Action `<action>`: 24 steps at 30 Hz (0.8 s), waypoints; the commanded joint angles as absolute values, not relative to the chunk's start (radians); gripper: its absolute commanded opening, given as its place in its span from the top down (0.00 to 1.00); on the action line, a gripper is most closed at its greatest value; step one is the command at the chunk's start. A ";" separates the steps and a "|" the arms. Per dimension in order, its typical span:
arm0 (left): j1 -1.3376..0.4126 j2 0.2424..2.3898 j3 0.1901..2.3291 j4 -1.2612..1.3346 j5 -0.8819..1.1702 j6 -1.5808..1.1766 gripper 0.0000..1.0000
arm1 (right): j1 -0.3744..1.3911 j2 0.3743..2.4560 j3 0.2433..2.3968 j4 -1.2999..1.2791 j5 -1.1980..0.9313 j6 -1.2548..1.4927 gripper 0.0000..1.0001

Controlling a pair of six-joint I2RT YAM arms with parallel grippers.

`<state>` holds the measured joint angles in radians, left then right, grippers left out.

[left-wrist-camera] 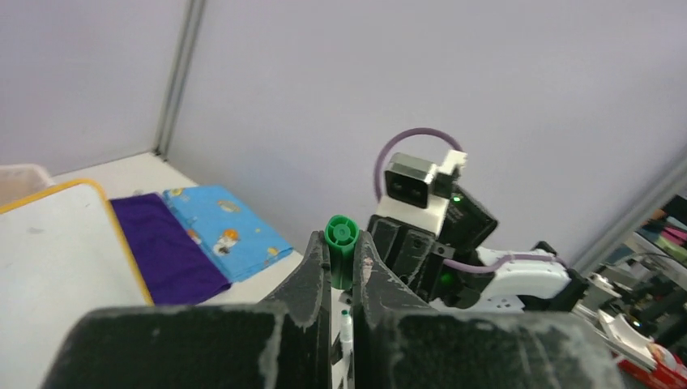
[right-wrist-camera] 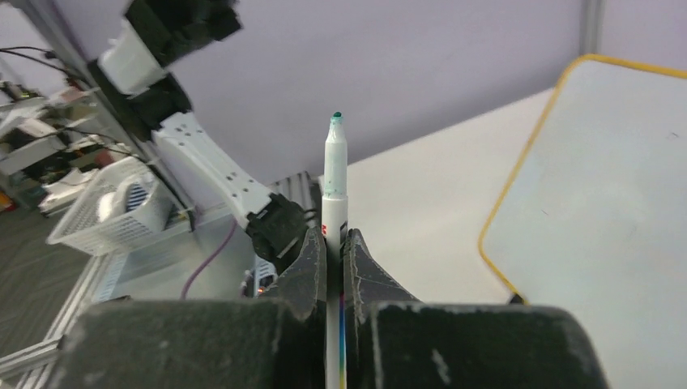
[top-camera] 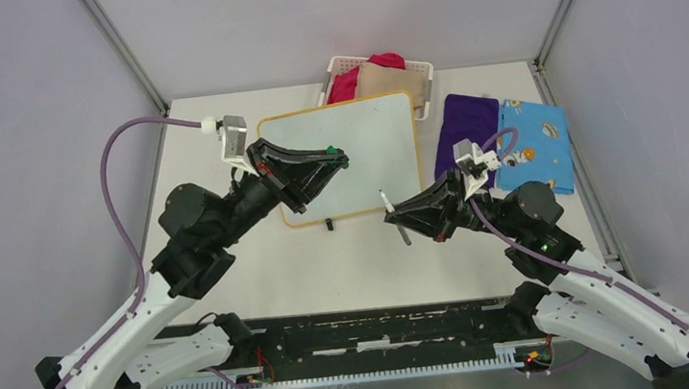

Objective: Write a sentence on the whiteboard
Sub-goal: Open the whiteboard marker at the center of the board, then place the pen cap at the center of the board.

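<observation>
The whiteboard (top-camera: pixel 355 150), white with a thin yellow frame, stands tilted at the table's middle back, and its surface is blank; no sentence shows on it. Over its left part my left gripper (top-camera: pixel 341 160) is shut on a green marker cap (left-wrist-camera: pixel 341 245), whose round end points out between the fingers. My right gripper (top-camera: pixel 395 213) hovers just off the board's near right corner. It is shut on a white marker (right-wrist-camera: pixel 334 203), uncapped, with its green tip (right-wrist-camera: pixel 336 116) pointing up. The board's yellow edge (right-wrist-camera: pixel 518 186) lies to the right of that marker.
A white slotted basket (top-camera: pixel 377 80) with red and tan cloths stands behind the board. A purple cloth (top-camera: pixel 465 134) and a blue patterned cloth (top-camera: pixel 534 146) lie at the right. A small black foot (top-camera: pixel 329 223) sticks out at the board's near edge.
</observation>
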<state>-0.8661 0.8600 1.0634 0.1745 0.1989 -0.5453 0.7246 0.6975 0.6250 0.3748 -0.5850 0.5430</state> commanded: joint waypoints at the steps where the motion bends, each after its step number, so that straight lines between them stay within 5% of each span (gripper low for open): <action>1: -0.865 0.817 1.112 -0.025 -0.030 -0.403 0.98 | 0.723 0.654 0.705 0.141 -0.380 0.363 1.00; 7: -0.865 0.742 1.125 -0.460 -0.512 -0.324 0.98 | 0.724 0.634 0.725 -0.174 -0.012 0.197 1.00; 13: -0.862 0.781 1.079 -0.784 -0.750 -0.417 0.98 | 0.724 0.619 0.630 -0.190 0.126 0.176 1.00; 18: -0.737 0.859 1.026 -0.820 -0.706 -0.451 0.98 | 0.723 0.623 0.611 -0.170 0.127 0.174 1.00; 24: -0.289 0.996 1.000 -0.724 -0.299 -0.398 0.98 | 0.723 0.616 0.613 -0.161 0.108 0.167 1.00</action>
<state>-0.4625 0.9401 1.0019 -0.7700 -0.4950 -0.4091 0.7246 0.6319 0.5987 -0.2028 0.0879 0.1844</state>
